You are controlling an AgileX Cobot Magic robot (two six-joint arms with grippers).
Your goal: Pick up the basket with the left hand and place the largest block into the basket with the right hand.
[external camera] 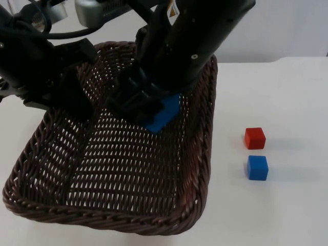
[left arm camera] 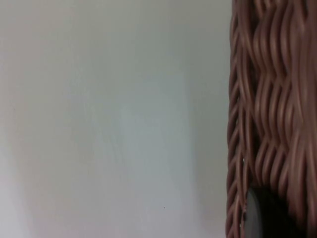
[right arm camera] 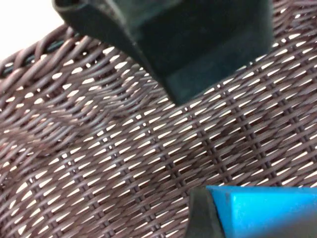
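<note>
Above the white table, the left gripper clamps the far-left rim of the dark wicker basket, holding it tilted, its near edge low by the tabletop. Inside the basket, the right gripper grasps the large blue block well above the woven floor. Well apart to the right on the table lie a small red block and a small blue block, just beside each other.

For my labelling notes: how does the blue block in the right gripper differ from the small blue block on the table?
The big blue block is larger, tilted, held by the right gripper over the basket; the small blue block lies flat on the table, beside the red block. Both are blue.
</note>
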